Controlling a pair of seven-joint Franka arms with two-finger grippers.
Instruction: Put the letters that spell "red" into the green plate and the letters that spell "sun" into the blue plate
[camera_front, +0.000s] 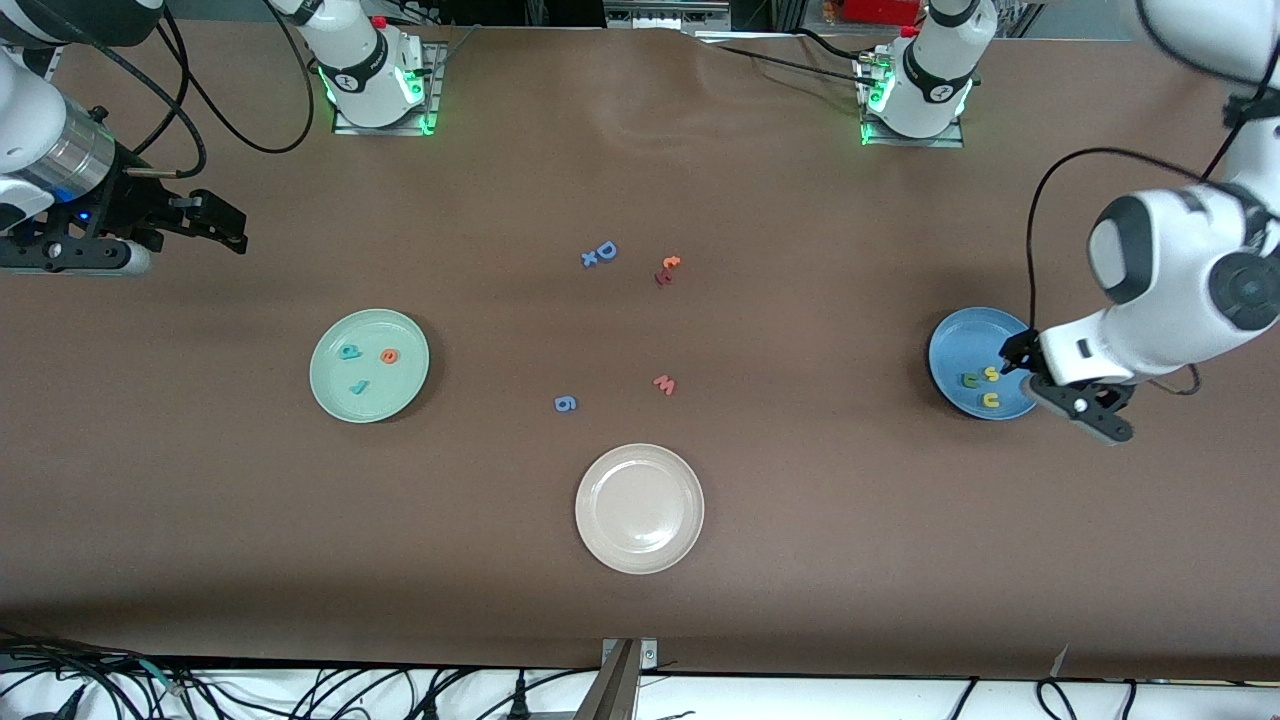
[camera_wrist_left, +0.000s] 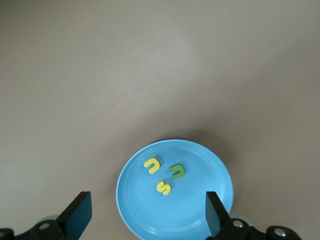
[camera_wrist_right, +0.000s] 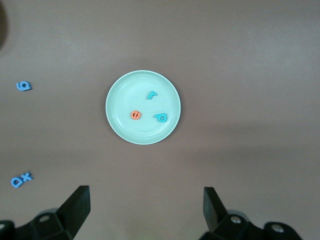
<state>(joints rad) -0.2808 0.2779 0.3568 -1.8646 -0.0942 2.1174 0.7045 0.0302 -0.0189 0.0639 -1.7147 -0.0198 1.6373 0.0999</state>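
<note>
The green plate (camera_front: 369, 365), at nine o'clock on the table, holds teal "r" (camera_front: 358, 387), orange "e" (camera_front: 389, 355) and teal "d" (camera_front: 349, 351). The blue plate (camera_front: 975, 362), at three o'clock, holds yellow "s" (camera_front: 991, 374), yellow "u" (camera_front: 990, 400) and dark green "n" (camera_front: 970, 380). The left gripper (camera_wrist_left: 145, 217) is released over the blue plate's edge; its wrist view and the front view show the spread fingers. The right gripper (camera_wrist_right: 145, 212) waits released, off the green plate toward eleven o'clock.

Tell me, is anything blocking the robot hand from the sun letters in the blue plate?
No. The open left gripper hangs over the blue plate, with the sun letters lying uncovered below.
</note>
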